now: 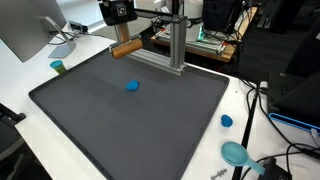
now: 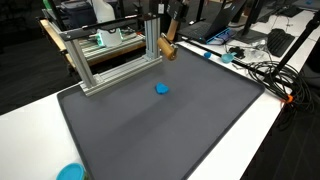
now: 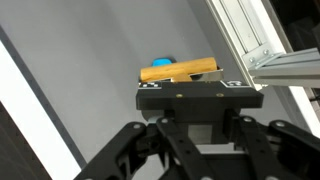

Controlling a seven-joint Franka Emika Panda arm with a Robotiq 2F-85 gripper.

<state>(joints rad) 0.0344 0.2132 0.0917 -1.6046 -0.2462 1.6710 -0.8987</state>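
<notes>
Now | gripper (image 1: 121, 39) clasps wooden bar (image 3: 180, 70) | tan, oblong, tilted, aloft

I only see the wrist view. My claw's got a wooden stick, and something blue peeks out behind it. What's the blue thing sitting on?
Observer: The small blue thing lies on a big dark mat that covers most of a white table.
Operator: Is my stick touching the mat?
Observer: It looks lifted. The wooden stick hangs in the claw above the mat, by the metal frame.
Operator: Anything else blue?
Observer: Yes, a blue cap sits on the white table, off the mat.
</notes>
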